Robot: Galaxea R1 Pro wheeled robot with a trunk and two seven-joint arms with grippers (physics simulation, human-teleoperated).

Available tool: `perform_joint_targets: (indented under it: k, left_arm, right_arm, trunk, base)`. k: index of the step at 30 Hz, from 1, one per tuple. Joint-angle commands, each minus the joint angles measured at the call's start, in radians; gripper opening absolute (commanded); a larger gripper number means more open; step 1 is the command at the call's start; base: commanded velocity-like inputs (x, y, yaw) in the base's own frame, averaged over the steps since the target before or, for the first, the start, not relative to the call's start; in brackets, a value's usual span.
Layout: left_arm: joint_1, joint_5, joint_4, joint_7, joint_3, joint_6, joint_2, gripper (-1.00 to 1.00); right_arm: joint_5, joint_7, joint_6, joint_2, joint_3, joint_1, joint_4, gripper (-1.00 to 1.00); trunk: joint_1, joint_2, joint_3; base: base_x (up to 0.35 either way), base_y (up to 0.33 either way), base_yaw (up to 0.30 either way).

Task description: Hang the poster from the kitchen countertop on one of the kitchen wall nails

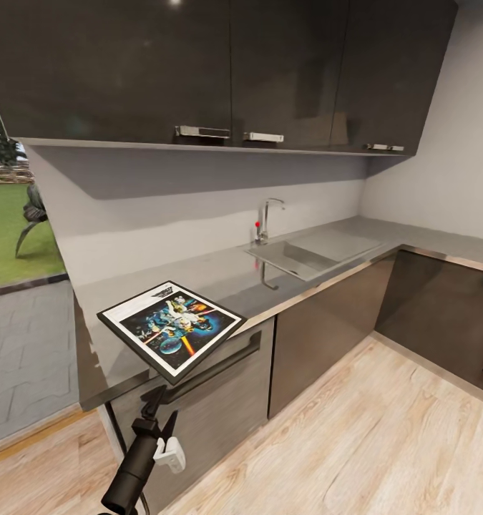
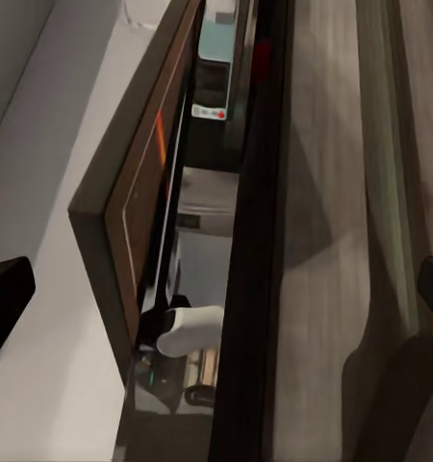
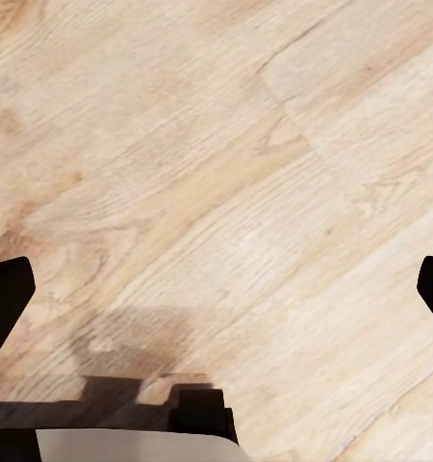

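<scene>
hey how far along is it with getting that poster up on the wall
Early stage. Done: the robot has reached the countertop. The poster lies flat at the front edge, one corner overhanging. In hand: the left claw sits open just below that overhanging corner, not gripping it. The right claw is open over the wood floor. Left: grasp, lift, carry and hang it on a nail.

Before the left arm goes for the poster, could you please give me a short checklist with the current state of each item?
1. Black-framed rectangular space-art poster flat on the grey brushed-metal countertop, corner overhanging the front edge: ok.
2. Left gripper below the overhanging corner, open: ok.
3. Left gripper touching the frame: cannot tell.
4. Right gripper open over the light wood floor, holding nothing: ok.
5. Wall nail located: cannot tell.
</scene>
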Motion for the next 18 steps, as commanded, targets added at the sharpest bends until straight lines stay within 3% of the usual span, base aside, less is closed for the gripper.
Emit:
perform_joint_targets:
  k: [1,18]
  left_arm:
    - [0.0,-0.01,0.0,0.005,0.004,-0.005,-0.001,1.0]
    - [0.0,-0.009,-0.001,0.008,0.007,-0.005,-0.001,1.0]
  right_arm:
    - [0.0,0.0,-0.003,0.0,0.001,0.0,0.001,1.0]
    - [0.0,0.0,-0.003,0.0,0.001,0.0,0.001,1.0]
  trunk:
    - [0.0,0.0,-0.001]
    - [0.0,0.0,-0.001]
  base:
    - [-0.008,0.01,0.0]
    - [-0.042,0.057,0.0]
